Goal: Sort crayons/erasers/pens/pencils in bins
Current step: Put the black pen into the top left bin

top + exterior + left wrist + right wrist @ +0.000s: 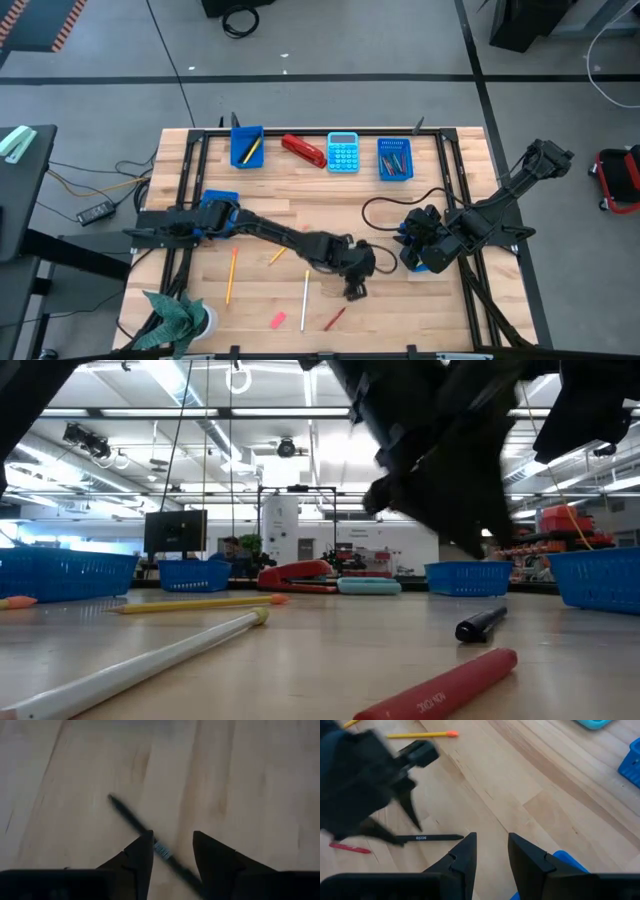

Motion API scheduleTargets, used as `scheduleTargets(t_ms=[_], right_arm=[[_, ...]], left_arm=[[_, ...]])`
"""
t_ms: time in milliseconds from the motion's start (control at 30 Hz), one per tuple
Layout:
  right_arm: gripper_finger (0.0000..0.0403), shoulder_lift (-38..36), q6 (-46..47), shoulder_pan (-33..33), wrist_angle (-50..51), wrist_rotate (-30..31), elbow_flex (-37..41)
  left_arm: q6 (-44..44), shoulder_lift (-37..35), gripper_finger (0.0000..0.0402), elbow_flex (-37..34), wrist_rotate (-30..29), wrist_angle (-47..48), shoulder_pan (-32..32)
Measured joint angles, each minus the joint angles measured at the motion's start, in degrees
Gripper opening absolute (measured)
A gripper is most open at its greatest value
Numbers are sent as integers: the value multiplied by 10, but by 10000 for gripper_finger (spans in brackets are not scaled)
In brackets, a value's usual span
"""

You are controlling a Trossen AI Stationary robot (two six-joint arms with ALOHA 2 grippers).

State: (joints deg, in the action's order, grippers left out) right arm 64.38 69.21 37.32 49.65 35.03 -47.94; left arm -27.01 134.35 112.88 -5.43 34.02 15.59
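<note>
**Left arm over the black pen: settle the grasp before you lift**

The pen (427, 838) lies flat on the bare wood near the middle of the table's front half, apart from every other piece. In the left wrist view it runs aslant between the two dark fingers, so it crosses the gap at an angle, not square to it. Your left gripper (172, 851) hangs directly above it with its fingers parted on either side of the barrel and nothing held yet. How close the tips are to the wood is hard to judge from these views; the right wrist view suggests one tip is at or near the pen's end.

To do this step well, turn the wrist until the fingers face the barrel squarely, and come down around its middle, not its end, so it won't pivot or roll away as the fingers close. Close slowly, since a slim round stick on smooth wood slides easily. Lift only once it sits firmly between both fingers.

The likely destination is the bin (394, 158) at the table's far right, which already holds dark sticks, next to the calculator (343, 152). The red crayon (334, 319) and white pencil (305, 299) lie nearby towards the table's front edge; keep clear of them.

Your right gripper (491, 851) waits with fingers apart and empty, just right of the pen, near a blue bin (570, 861).
</note>
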Motion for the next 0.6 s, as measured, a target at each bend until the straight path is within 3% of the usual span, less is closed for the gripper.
scheduleTargets(t_ms=[167, 600], right_arm=[[117, 0, 7, 0, 0, 0, 0], [117, 0, 13, 0, -1, 5, 0]], left_arm=[[-9, 12, 151, 0, -83, -2, 23], [-54, 63, 136, 2, -111, -7, 24]])
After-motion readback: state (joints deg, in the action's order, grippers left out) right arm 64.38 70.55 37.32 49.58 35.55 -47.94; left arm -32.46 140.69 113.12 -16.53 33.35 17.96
